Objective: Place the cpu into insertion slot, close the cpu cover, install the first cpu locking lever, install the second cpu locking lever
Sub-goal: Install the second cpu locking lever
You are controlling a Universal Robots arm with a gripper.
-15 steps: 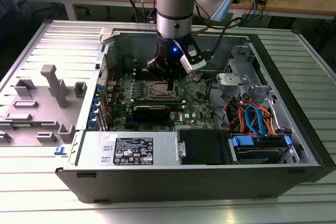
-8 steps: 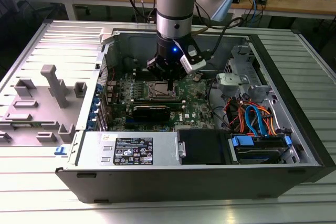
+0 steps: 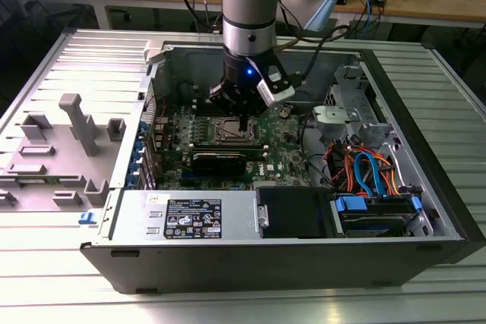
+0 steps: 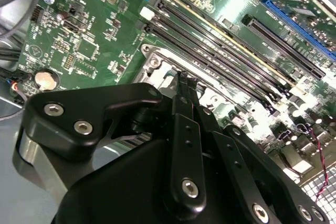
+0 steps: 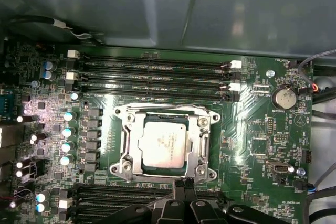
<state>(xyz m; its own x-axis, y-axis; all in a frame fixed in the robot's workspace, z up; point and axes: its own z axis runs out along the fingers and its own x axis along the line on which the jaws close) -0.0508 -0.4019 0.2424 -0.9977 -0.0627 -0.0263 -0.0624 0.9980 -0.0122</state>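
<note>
The open computer case (image 3: 425, 187) lies on its side on a ribbed metal table (image 3: 228, 305), with the green motherboard (image 3: 281, 158) facing up inside it. The arm reaches down from above, and its black gripper (image 3: 241, 121) hangs right over the processor area of the board.

In the first wrist view, the cpu (image 5: 163, 141) sits flat in the insertion slot (image 5: 129, 145), silvery top up and square with the socket. The cpu cover (image 5: 202, 141) lies down around the chip, its window framing the metal top, and it appears closed, though how firmly it is seated is hard to judge. Long black memory slots (image 5: 152, 74) run along one side of the socket, a second set (image 5: 126, 195) along the opposite side, and a round coin battery (image 5: 286, 97) sits near the board's edge.

The gripper's fingertips (image 5: 184, 184) are drawn together to a narrow point just at the socket's rim, on the side nearest the second set of memory slots. In the second wrist view the same black fingers (image 4: 185, 90) meet over the silver socket frame (image 4: 157, 59), with nothing visibly held between them.

In the exterior view, orange and blue cables (image 3: 372, 172) fill the drive bay toward the exterior view's right.
</note>
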